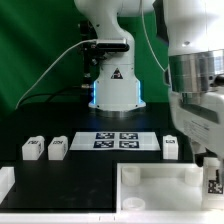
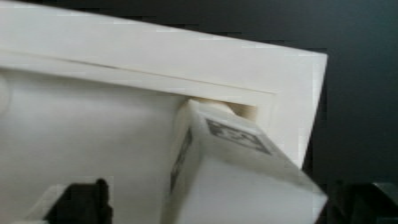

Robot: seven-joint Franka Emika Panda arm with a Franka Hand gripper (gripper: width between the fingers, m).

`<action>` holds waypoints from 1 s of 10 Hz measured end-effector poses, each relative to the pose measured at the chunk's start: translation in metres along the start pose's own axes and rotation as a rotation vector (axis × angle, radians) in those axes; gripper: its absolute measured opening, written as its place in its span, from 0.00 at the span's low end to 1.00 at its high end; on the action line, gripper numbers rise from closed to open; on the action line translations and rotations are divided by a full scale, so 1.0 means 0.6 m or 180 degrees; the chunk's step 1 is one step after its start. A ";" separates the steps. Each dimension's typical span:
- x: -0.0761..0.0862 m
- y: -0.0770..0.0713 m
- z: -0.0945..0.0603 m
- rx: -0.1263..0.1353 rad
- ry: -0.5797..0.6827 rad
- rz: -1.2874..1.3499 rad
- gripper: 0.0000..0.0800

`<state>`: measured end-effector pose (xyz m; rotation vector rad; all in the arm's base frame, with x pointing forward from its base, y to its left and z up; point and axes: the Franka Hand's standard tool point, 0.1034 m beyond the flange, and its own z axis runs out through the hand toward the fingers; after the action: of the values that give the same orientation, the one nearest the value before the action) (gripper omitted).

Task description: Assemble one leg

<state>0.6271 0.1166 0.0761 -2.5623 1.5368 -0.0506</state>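
Note:
My gripper hangs over the right end of the large white rimmed panel at the exterior view's lower right. A leg, a stubby white block with a black-and-white tag, stands under it at the panel's corner. In the wrist view this leg runs from the panel's rimmed corner back between my fingers. One dark finger shows with a strip of panel between it and the leg. The other finger blends into the dark table. The jaws stand open around the leg.
Two loose legs lie at the exterior view's left and a third at the right. The marker board lies in front of the robot base. A white block sits at the lower left edge.

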 end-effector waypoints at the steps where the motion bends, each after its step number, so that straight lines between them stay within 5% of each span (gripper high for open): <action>1: -0.001 0.000 0.000 -0.0005 0.0004 -0.0353 0.81; 4: 0.002 0.002 0.002 -0.0047 0.0010 -0.1400 0.81; 6: -0.002 -0.012 0.000 -0.0235 0.0019 -0.2751 0.81; 7: -0.005 -0.015 0.002 -0.0243 0.0014 -0.3011 0.81; 8: -0.005 -0.013 0.003 -0.0236 0.0012 -0.2791 0.78; 9: -0.004 -0.013 0.003 -0.0236 0.0012 -0.2792 0.56; 10: -0.005 -0.013 0.004 -0.0228 0.0017 -0.2515 0.56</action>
<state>0.6327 0.1233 0.0754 -3.0419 0.4455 -0.0902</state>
